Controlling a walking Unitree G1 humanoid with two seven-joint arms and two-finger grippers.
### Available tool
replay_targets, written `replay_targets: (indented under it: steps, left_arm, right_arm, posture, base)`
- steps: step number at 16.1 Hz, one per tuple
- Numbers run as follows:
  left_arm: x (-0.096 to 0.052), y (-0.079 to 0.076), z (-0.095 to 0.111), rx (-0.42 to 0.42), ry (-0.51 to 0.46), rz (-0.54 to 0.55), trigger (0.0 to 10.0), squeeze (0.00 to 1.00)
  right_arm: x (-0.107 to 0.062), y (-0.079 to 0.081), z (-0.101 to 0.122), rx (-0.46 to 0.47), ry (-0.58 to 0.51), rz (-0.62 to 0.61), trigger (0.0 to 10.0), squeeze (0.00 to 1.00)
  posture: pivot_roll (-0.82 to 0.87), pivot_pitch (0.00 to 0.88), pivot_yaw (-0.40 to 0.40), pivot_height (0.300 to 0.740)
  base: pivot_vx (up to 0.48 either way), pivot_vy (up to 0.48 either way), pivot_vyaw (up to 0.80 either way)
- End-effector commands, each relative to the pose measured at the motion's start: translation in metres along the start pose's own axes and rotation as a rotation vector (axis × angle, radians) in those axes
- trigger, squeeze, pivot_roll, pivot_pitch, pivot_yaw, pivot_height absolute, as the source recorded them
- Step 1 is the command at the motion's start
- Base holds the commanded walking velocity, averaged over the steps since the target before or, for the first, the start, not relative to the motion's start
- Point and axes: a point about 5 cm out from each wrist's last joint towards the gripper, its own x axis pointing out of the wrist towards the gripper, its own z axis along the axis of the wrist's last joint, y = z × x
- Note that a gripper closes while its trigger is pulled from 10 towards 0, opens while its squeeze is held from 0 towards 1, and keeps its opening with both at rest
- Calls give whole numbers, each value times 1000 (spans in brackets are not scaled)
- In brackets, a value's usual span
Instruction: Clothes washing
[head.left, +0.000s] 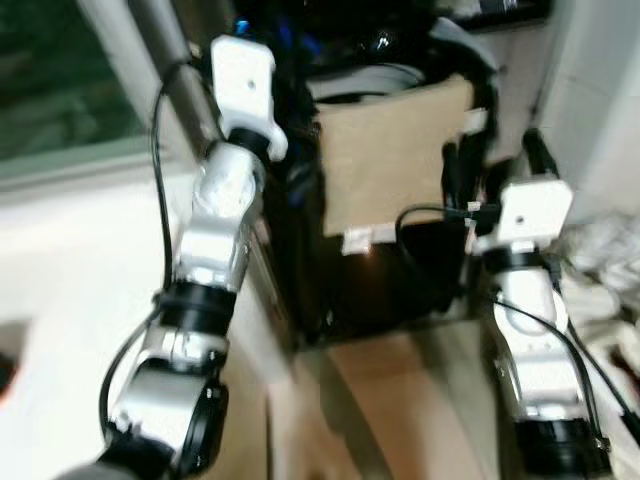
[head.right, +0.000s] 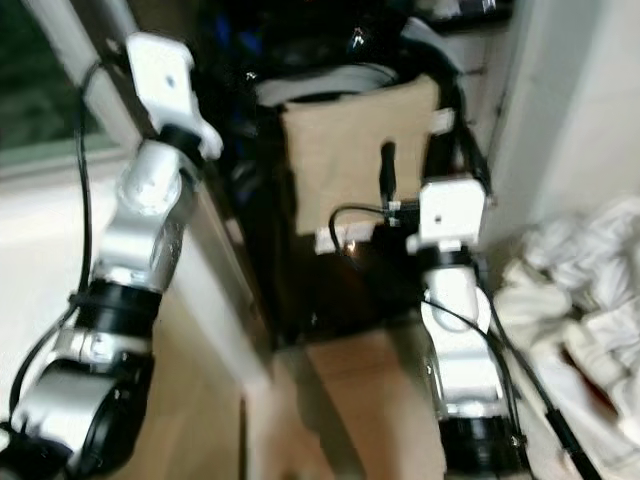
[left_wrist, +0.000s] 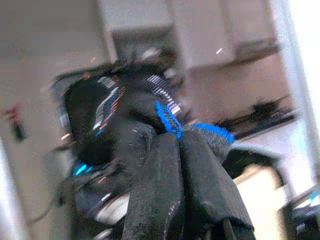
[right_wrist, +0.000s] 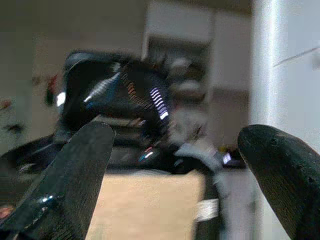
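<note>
Closest up are the two silver arms, both reaching toward a black washing machine with a cardboard panel (head.left: 395, 160) taped on its front. The left gripper (left_wrist: 177, 185) has its fingers pinched together on a dark garment with blue trim (left_wrist: 167, 117), held up high over the far-left side of the machine. The right gripper (right_wrist: 175, 180) is spread wide with nothing in it, hovering at the machine's right edge. White laundry (head.right: 575, 290) is piled just right of the right arm. Everything's pretty blurry.

Glossy silver metal arms (head.left: 215, 235); matt tan cardboard panel (head.left: 395, 160); crumpled white cloth (head.right: 580, 290).
</note>
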Motion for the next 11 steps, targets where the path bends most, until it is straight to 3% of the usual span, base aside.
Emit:
replay_targets:
  steps: [1,11]
  left_arm:
    - [1,1,2,22,-1,1,10000,0]
    - [7,-11,6,110,-17,-95,10000,0]
  right_arm:
    - [3,5,3,9,-15,31,10000,463]
    - [1,10,-2,25,12,44,10000,482]
  posture:
    - [-261,0,152,740]
    - [-261,0,155,740]
  base:
    - [420,0,0]
    - [450,0,0]
